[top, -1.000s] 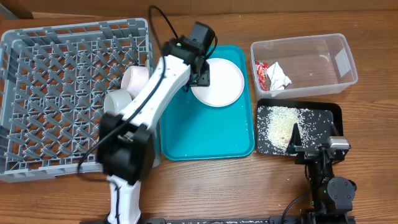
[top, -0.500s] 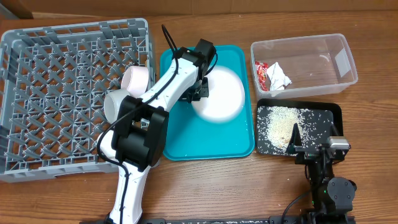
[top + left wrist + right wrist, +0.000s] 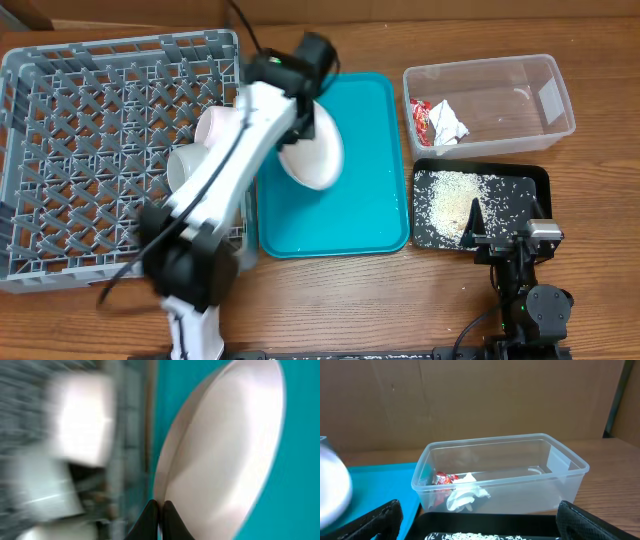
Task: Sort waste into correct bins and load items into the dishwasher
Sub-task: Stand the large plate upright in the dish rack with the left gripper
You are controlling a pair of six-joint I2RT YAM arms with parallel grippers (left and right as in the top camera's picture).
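My left gripper (image 3: pixel 300 128) is shut on the rim of the large white plate (image 3: pixel 318 158) and holds it tilted on edge above the left side of the teal tray (image 3: pixel 370 215). In the left wrist view the jaws (image 3: pixel 159 510) pinch the plate (image 3: pixel 225 455). The grey dish rack (image 3: pixel 90 150) stands at the left. The red-and-white wrapper (image 3: pixel 437 121) lies in the clear tub (image 3: pixel 520 90); it also shows in the right wrist view (image 3: pixel 460 491). White grains (image 3: pixel 455 200) lie in the black tray (image 3: pixel 535 180). My right gripper (image 3: pixel 505 240) is open at the black tray's near edge.
A small white cup (image 3: pixel 188 165) and a white dish (image 3: pixel 215 125) sit at the rack's right edge, beside the left arm. The clear tub (image 3: pixel 520 460) stands behind the black tray. A cardboard wall runs along the back.
My left gripper has lifted the plate off the right side of the teal tray, tipped it on edge and carried it left toward the rack. The right arm has not moved.
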